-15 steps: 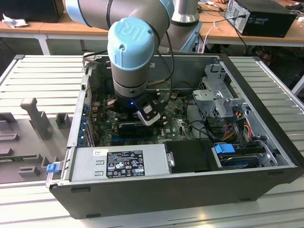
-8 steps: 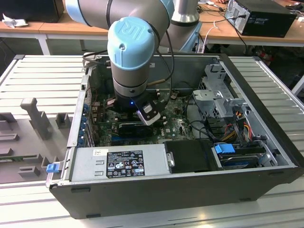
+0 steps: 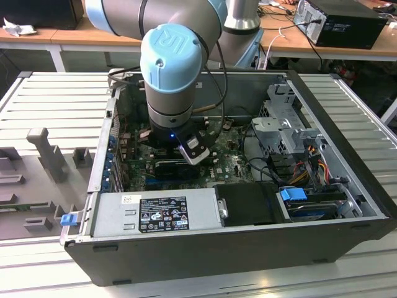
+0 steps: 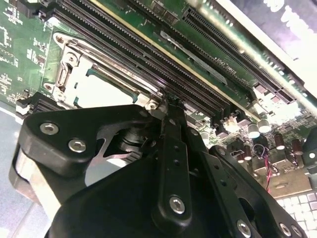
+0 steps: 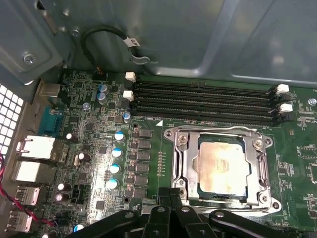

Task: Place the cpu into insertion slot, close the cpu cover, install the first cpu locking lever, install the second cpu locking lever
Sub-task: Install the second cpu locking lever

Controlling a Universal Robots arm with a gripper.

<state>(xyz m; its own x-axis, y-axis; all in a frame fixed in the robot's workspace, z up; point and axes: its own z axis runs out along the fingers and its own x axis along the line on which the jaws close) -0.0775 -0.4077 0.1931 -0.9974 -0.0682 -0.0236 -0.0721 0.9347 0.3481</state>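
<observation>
First wrist view, L to R: capacitors (image 5: 118,151), then cpu (image 5: 221,167) seated in insertion slot (image 5: 257,196), cpu cover (image 5: 186,163) down round it; gripper (image 5: 170,194) fingers pinched together, holding nothing, at cover's near edge

The arm (image 3: 177,81) reaches down into the open computer case (image 3: 248,205), over its motherboard (image 3: 232,164).

Ribbed grey metal table (image 3: 360,112), wooden desks (image 3: 93,34) behind, bright even light
</observation>
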